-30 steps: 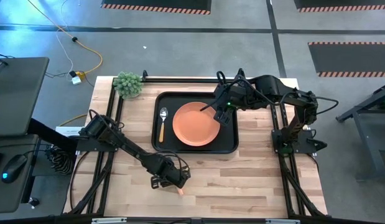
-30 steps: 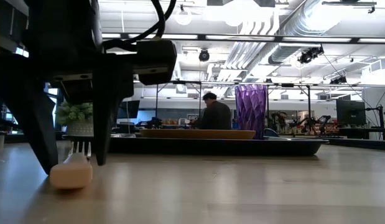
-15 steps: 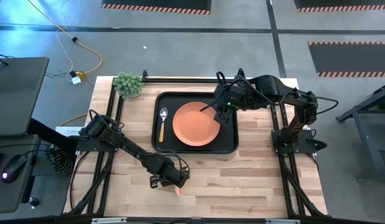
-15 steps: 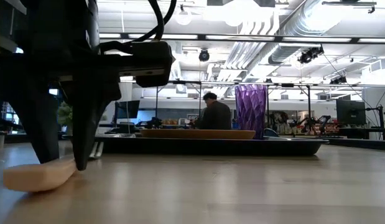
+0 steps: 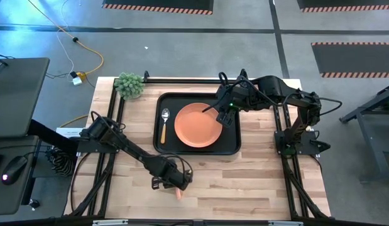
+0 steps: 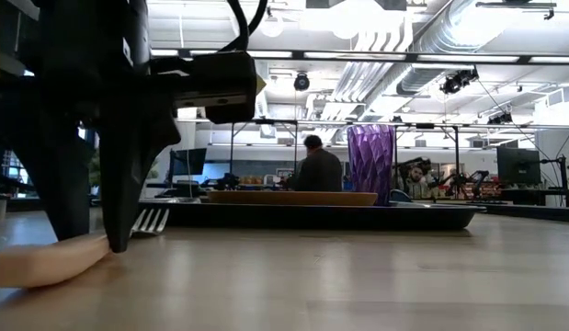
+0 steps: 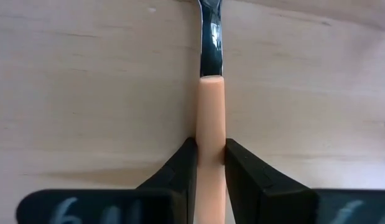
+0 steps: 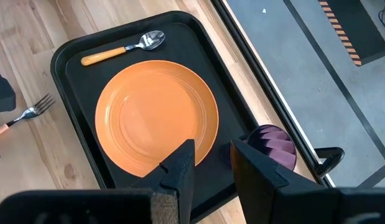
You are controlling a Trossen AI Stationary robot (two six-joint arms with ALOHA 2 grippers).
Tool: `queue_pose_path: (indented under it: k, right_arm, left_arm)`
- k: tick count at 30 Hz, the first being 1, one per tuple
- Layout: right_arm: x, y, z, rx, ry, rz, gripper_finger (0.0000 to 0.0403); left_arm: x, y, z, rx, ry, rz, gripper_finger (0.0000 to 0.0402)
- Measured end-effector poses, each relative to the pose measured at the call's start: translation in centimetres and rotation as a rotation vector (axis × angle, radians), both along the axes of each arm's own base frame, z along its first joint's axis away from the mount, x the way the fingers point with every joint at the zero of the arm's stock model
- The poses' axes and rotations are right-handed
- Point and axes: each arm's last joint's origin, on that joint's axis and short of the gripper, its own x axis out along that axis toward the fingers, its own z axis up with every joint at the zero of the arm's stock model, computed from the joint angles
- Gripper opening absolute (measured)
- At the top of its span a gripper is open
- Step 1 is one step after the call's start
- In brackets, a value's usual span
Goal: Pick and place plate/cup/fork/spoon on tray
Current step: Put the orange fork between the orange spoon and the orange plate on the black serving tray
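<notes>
We see the fork (image 7: 211, 124) lying on the bare wood of the bench (image 5: 257, 182), near the front edge and a little left of its middle, its tines close to the tray's front edge. Its orange handle sits between the two dark fingers (image 7: 180, 174) of the left end effector (image 5: 171, 181), which are clamped on the handle from both sides, with the silver neck running on past the fingertips. In the low view the handle end rests on the wood while the tines (image 6: 151, 220) stand slightly off it, so the fork looks tilted. The tray lies toward the back of the bench, about midway between its left and right edges. On it we find the plate (image 5: 198, 125), filling the middle, and the spoon (image 5: 163, 124) just beside the plate along the tray's left rim, its bowl toward the back edge and its yellow-orange handle toward the front. The cup (image 8: 274, 144) stands upright in the tray's back right corner, close to the plate's rim; in the high view the right arm hides most of it. The right end effector (image 5: 224, 117) hangs over the right side of the tray, above the plate's edge and beside the cup, with its fingers apart and nothing between them. A small green plant (image 5: 129, 85) sits at the bench's back left corner. In the room behind the bench a person (image 6: 316, 167) shows, seen from behind.
</notes>
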Motion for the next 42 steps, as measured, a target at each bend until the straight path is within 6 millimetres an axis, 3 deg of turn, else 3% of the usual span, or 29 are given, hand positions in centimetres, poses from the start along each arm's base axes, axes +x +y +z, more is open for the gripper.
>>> queue_pose_path:
  k: [22,29,35,42]
  right_arm:
    - [0.0,0.0,0.0,0.000,-0.001,0.000,0.0096]
    - [0.0,0.0,0.0,0.001,-0.002,0.001,0.0096]
    - [0.0,0.0,0.0,0.003,-0.005,0.001,0.0096]
    - [0.0,0.0,0.0,0.004,-0.007,-0.001,0.0096]
  left_arm:
    - [0.2,-2.3,2.2,-0.011,-0.049,-0.076,0.0052]
    - [-0.7,-2.8,3.9,-0.024,-0.068,-0.097,0.0053]
    - [-2.3,-1.4,6.6,0.031,-0.040,-0.096,0.0053]
    - [-3.7,2.5,9.8,0.117,0.010,-0.121,0.0053]
